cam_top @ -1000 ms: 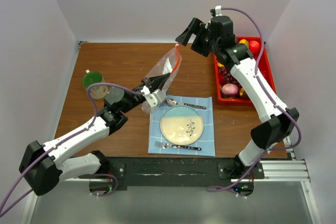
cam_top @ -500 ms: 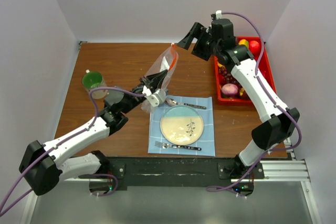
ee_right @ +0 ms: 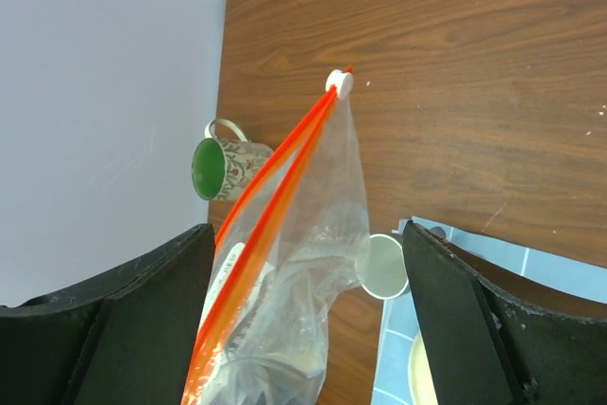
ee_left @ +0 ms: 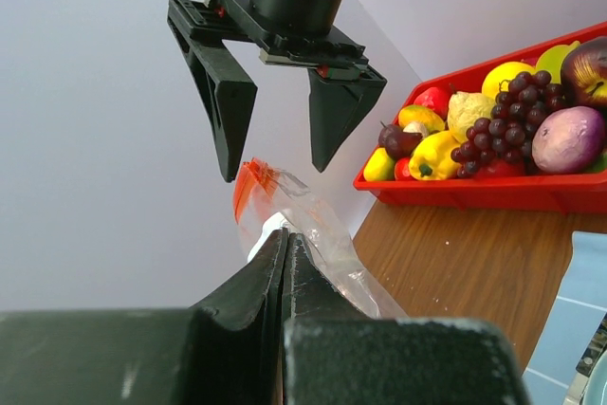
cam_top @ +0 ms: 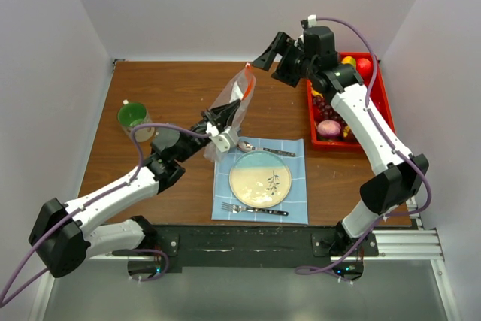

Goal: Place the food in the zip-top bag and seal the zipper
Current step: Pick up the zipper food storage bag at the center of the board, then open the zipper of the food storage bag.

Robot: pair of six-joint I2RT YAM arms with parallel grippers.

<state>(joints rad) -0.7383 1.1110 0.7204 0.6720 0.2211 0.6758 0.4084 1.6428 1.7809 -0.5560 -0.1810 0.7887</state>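
Zip-top bag (cam_top: 234, 97) held mouth-up over the worktop (cam_top: 173, 88) by the left claw (cam_top: 223, 116), clamped on its lower part; the right claw (cam_top: 268, 56), wide and empty, hovers at its top and should likely pinch one lip of the zipper (ee_right: 275, 163) only. The right wrist view shows the white slider (ee_right: 339, 83) at the zipper's far end.

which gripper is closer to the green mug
Left. The left gripper, shut on the zip-top bag, is to the right of the green mug; the right gripper hangs open farther right, by the bag's top edge.
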